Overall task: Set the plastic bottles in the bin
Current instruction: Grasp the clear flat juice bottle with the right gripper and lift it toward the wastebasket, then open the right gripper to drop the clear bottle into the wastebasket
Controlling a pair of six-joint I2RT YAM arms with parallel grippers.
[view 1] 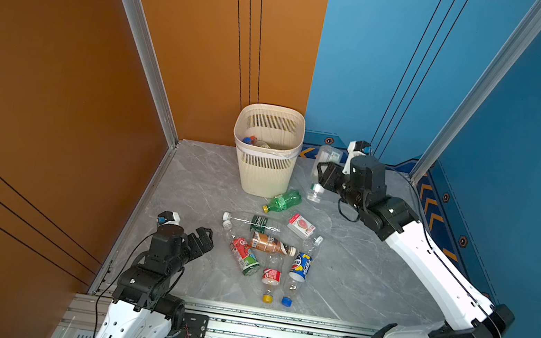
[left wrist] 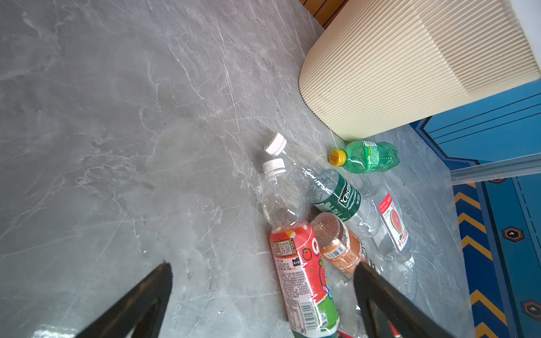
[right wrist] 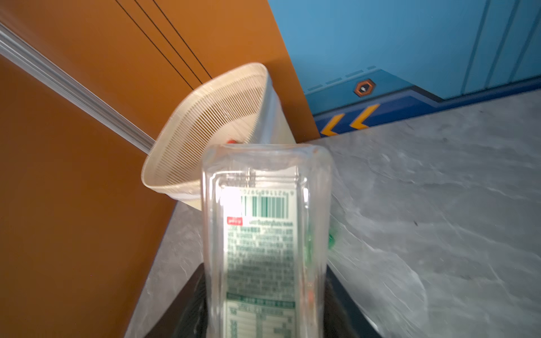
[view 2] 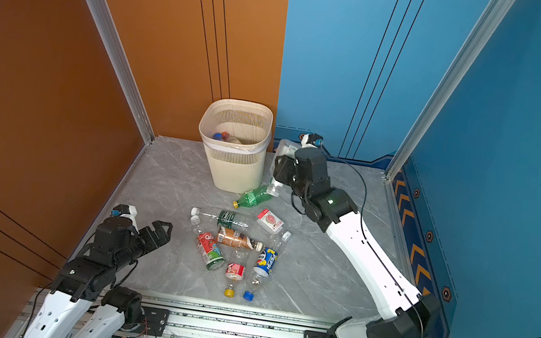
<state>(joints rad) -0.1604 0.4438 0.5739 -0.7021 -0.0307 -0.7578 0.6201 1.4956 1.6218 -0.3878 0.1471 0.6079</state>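
Right fingers (right wrist: 187,310) are clamping the clear green-labelled bottle (right wrist: 263,234) just beside the bin (view 1: 263,172). Left fingers (left wrist: 140,298) are hanging open near the Pepsi (view 1: 301,265), Sprite (left wrist: 369,156) and C'estbon (left wrist: 336,199) bottles.

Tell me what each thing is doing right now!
bin: upright, a few bottles inside
clear bottle: held in the air beside the bin
right gripper: shut on the clear bottle
left gripper: open, empty
Sprite bottle: lying on its side, capped
Pepsi bottle: lying on its side, capped
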